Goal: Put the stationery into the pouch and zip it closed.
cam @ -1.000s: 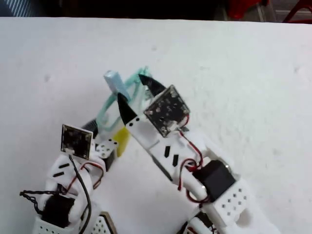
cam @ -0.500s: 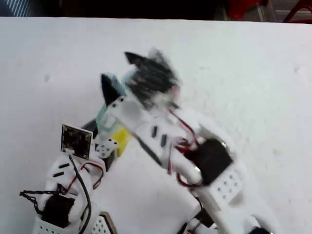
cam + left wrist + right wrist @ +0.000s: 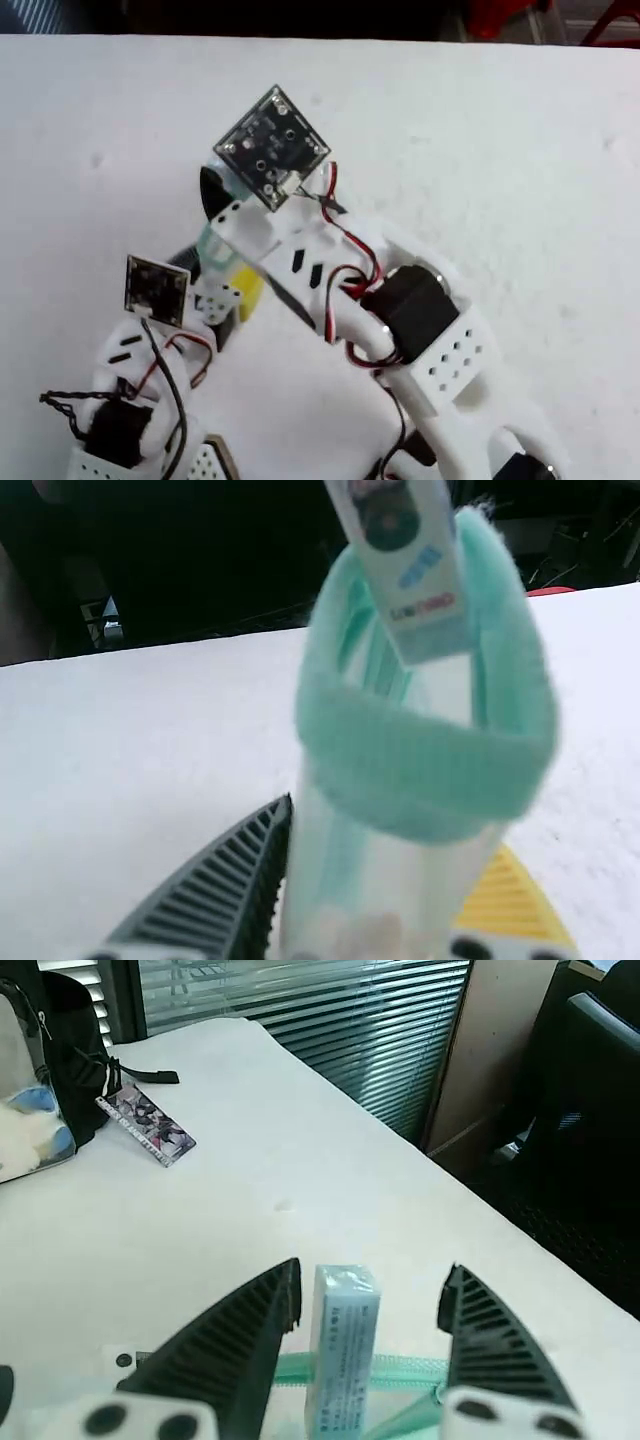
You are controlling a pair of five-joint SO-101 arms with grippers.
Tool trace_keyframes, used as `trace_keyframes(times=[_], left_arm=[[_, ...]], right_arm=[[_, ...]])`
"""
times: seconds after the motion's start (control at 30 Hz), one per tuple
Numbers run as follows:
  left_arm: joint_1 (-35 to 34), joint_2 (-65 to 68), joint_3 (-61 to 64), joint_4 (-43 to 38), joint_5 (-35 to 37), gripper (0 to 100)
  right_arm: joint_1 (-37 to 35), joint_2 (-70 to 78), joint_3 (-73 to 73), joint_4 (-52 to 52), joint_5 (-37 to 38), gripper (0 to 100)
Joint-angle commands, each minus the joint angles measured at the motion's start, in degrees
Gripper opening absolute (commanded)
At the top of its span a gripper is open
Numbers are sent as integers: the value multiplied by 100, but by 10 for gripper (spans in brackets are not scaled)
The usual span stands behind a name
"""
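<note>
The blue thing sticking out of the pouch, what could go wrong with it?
The blue stationery piece stands tall out of the open pouch, so the zip might jam against it. The open right gripper straddles it without touching; a push off-centre could tip it out. The left gripper holds the soft pouch low down, so it may buckle.

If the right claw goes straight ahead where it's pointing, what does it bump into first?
Most likely the pale blue block sticking out of the mint pouch. It stands right between the open fingers of the right gripper, so it comes first. How far ahead it is, is hard to judge.
</note>
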Motion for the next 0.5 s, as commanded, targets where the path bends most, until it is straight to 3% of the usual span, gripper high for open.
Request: trace_keyframes(times=[0.0,0.17,0.33,0.47], left_arm=[[31,-13,-35,-105,-70,234],[31,-13,-35,-105,-70,234],[31,-13,-35,-105,-70,234],[31,-13,-35,-105,-70,234]], right_arm=[[57,-13,0,-171,70,211],[57,-13,0,-171,70,207],[57,-4,9,-171,79,109],[57,84,9,-171,79,109]])
